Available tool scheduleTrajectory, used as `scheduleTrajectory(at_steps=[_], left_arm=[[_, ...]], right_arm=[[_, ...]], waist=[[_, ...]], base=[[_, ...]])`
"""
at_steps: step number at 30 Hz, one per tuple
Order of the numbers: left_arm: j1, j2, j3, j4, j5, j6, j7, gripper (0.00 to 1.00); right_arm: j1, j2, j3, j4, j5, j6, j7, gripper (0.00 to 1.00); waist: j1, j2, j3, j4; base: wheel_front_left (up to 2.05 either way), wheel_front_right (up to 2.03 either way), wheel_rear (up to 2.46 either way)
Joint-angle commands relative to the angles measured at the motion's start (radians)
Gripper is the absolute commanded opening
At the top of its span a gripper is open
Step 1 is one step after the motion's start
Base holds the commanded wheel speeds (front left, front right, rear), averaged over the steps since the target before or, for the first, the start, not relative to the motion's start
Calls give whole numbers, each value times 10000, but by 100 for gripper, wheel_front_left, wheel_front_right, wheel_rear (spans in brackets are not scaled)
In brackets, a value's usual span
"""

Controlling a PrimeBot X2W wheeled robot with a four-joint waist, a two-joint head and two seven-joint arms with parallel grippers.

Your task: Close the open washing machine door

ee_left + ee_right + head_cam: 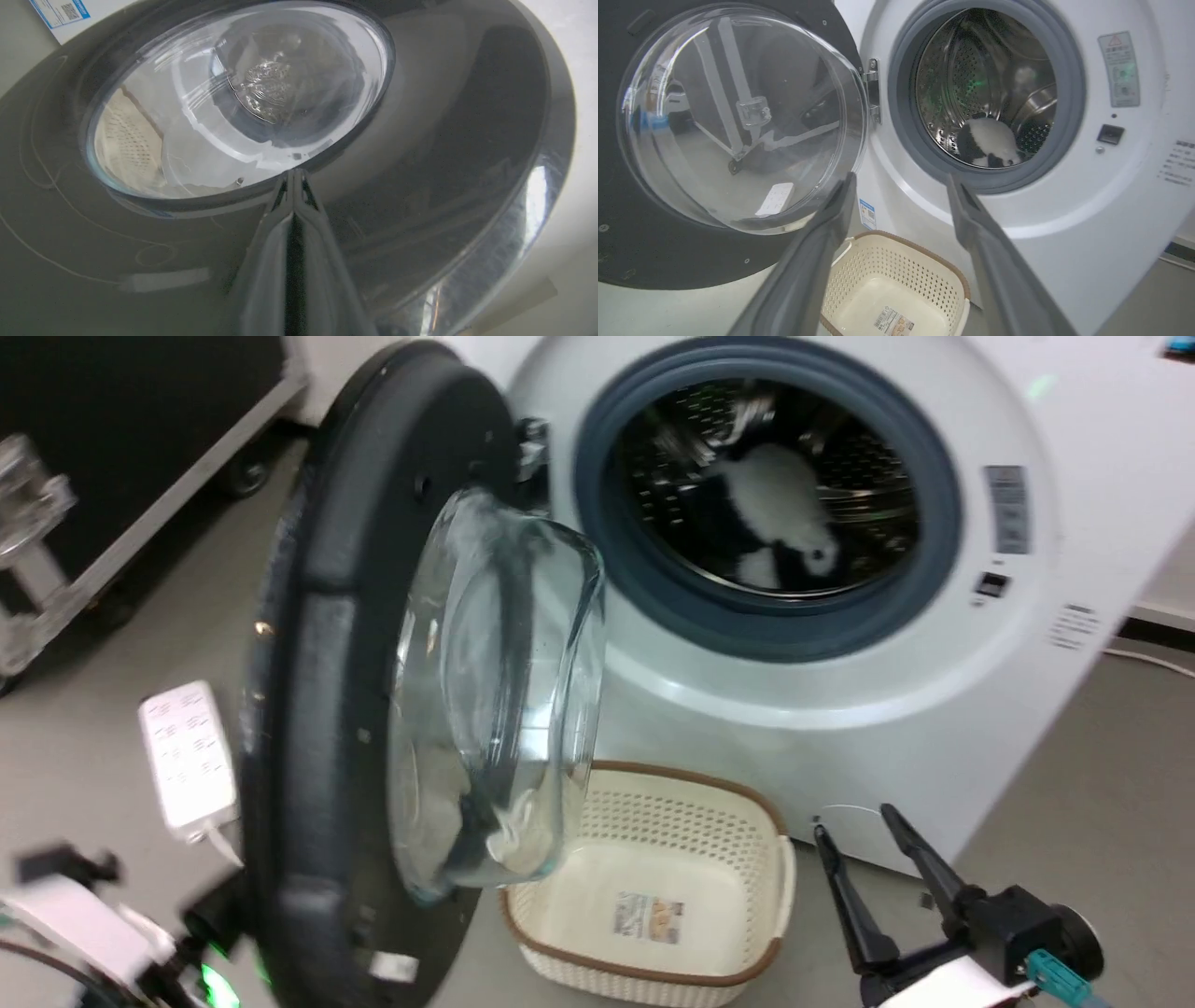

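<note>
The washing machine door (317, 691) stands swung out to the left of the white machine (1074, 439), almost edge-on in the head view, its clear glass bowl (504, 700) bulging to the right. Its metal hinge (873, 91) sits beside the grey rubber ring (1069, 84). My left gripper (294, 173) is shut with nothing in it, its tips against the door's glossy dark outer face (420, 140) at the edge of the glass. My right gripper (854, 826) hangs open at the lower right, apart from the door. In the right wrist view that right gripper (902, 179) points at the machine front.
A cream basket (653, 896) with a brown rim sits on the floor below the drum opening. A black-and-white soft toy (780, 513) lies in the steel drum. A white power strip (187, 761) and a black metal-edged case (112, 457) are to the left.
</note>
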State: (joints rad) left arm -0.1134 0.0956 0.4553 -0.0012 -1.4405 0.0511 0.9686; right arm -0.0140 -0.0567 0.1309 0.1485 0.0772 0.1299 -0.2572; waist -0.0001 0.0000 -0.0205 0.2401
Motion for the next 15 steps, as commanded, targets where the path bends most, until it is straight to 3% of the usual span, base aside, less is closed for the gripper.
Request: scheduleTrajectory(at_steps=[1,6,15], left_arm=[[439,-241,-185,-241,-266,41,-7,0],[1560,-443,-1379,-730,-1247,-88,-602,0],[1950,-451,-4716,-855,-2950,-980,-3332,0]], right_arm=[[146,21,-99,-31,-61,8,-45,100],[228,20,-294,-71,-202,8,-45,100],[40,-75,-397,-286,-282,8,-45,100]], waist=[[1,0,-182,-442],[1,0,-118,-1241],[1,0,708,-3035]], base=[[0,0,0],[0,0,0],[0,0,0]])
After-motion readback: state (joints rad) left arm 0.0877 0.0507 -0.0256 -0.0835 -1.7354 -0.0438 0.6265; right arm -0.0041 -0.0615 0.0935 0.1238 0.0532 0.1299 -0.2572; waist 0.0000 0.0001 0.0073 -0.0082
